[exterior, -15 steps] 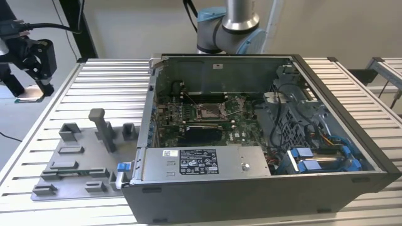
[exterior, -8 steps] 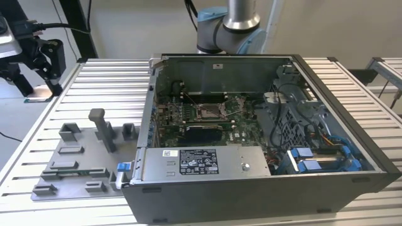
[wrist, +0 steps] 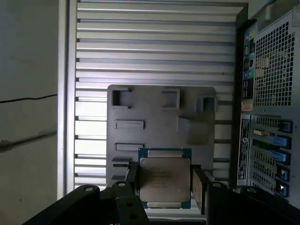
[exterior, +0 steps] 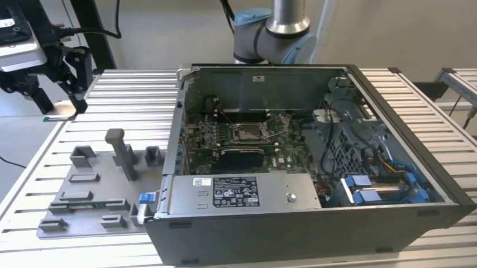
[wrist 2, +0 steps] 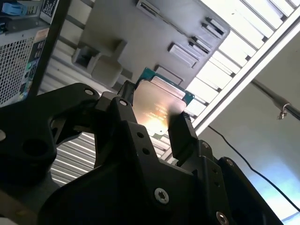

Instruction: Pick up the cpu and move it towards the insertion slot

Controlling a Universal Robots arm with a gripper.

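Gripping the cpu (wrist: 164, 180) between the black fingers (wrist: 198, 187) — pressing shut on two opposite edges of it, one finger at each side, in both wrist views. Holding it flat, with its pale metallic face and thin green border turned toward the camera of the first wrist view. Catching a bright glare across that same face in the second wrist view.

Hanging clear above the grey fixture plate (wrist: 159, 122), with nothing but the fingers touching the chip. Lying beneath it all, the slatted metal bench (wrist: 154, 47), bearing the plate with its small raised blocks and slots.

Hovering, in the exterior view, near the far corner of the bench at the exterior view's left, outside the open computer case (exterior: 447, 184). Staying well apart from the insertion slot (exterior: 249, 132) — being walled off from it by the side of the case nearest the fingers.

Resting inside the case on the green circuit board (exterior: 198, 139), that slot: showing a silver metal frame around a tan-grey centre, just beyond a black rectangular recess (exterior: 237, 158) and the white-labelled power supply box (exterior: 238, 192). Showing, too, the arm's grey and silver joint (exterior: 268, 33) behind the far wall of the case.
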